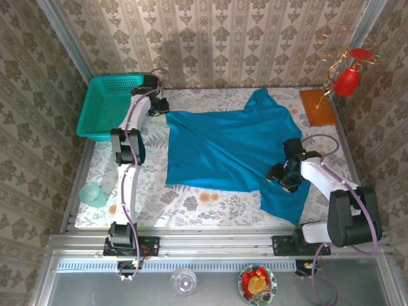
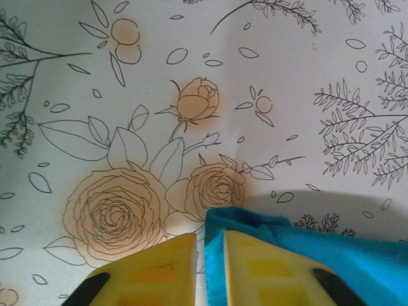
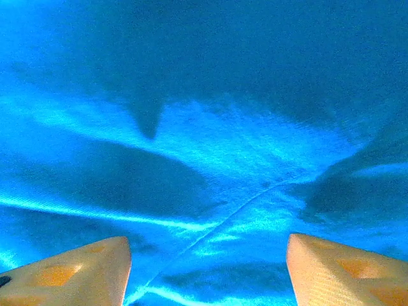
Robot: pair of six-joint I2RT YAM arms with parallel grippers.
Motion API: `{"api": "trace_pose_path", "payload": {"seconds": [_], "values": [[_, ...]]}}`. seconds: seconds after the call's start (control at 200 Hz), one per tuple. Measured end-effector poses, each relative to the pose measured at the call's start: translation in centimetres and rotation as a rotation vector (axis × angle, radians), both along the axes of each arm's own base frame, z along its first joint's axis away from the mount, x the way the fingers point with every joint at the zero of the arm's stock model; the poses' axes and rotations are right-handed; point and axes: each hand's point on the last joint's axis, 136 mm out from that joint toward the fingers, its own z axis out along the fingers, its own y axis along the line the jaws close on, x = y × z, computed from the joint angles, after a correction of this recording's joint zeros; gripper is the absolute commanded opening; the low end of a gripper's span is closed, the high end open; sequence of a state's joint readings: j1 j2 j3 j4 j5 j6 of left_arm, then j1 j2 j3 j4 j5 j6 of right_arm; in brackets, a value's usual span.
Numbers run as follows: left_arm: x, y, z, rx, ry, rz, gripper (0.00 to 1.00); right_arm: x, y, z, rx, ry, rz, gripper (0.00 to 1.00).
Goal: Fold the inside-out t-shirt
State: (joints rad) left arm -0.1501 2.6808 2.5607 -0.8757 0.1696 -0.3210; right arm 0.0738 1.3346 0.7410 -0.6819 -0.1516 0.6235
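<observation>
L tool (image 2: pixel 209 268) empty above shirt (image 1: pixel 223 150) corner, barely gapped; R tool (image 3: pixel 207 271) spread, empty.

Teal-blue t-shirt (image 1: pixel 223 150), floral tablecloth (image 1: pixel 191 204)

The t-shirt (image 1: pixel 233 150) is plain teal-blue cloth with no print, spread mostly flat across the middle and right of the flower-patterned table. It lies unfolded, with diagonal creases running over its body. One part rises to a bunched peak at the far edge; another hangs toward the near right corner of the table. Its far left corner comes to a point, seen in the left wrist view as a thick folded edge (image 2: pixel 268 236) lying on the table. The right wrist view shows wrinkled cloth with a stitched seam (image 3: pixel 236 213) crossing it.
</observation>
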Motion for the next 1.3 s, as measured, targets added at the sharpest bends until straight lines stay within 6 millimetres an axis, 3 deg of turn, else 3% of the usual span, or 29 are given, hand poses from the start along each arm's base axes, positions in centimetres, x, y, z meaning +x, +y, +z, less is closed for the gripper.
{"api": "trace_pose_path", "payload": {"seconds": [0.14,0.27,0.385,0.48,0.565,0.655,0.805,0.925,1.09,1.3], "values": [[-0.4,-1.0,2.1,-0.012,-0.019,-0.021,0.29,1.9,1.0,2.7,0.051,-0.095,0.037,0.67],[-2.2,-2.7,7.5,-0.021,-0.067,-0.062,0.30,2.4,1.7,3.6,0.086,-0.118,0.061,0.67],[-6.7,-4.9,12.3,-0.014,-0.094,-0.135,0.29,2.6,2.1,3.8,0.106,-0.123,0.078,0.66],[-11.9,-6.4,13.6,-0.004,-0.084,-0.197,0.29,2.9,2.4,3.9,0.119,-0.125,0.084,0.66],[-17.1,-6.7,12.4,0.005,-0.037,-0.237,0.28,3.0,2.6,3.7,0.130,-0.118,0.087,0.66],[-22.1,-4.9,9.6,0.019,0.045,-0.235,0.28,3.2,2.8,3.6,0.140,-0.121,0.090,0.66],[-28.6,-1.8,4.8,-0.012,0.178,-0.188,0.30,3.0,3.0,3.4,0.149,-0.113,0.095,0.66],[-32.8,-1.4,1.7,-0.065,0.267,-0.181,0.33,2.6,3.0,2.9,0.153,-0.097,0.095,0.66],[-35.2,-2.3,-0.5,-0.158,0.321,-0.180,0.33,2.5,3.1,2.8,0.153,-0.094,0.096,0.66],[-35.1,-2.5,-0.9,-0.176,0.318,-0.172,0.33,2.4,3.1,3.0,0.153,-0.103,0.097,0.66]]}}
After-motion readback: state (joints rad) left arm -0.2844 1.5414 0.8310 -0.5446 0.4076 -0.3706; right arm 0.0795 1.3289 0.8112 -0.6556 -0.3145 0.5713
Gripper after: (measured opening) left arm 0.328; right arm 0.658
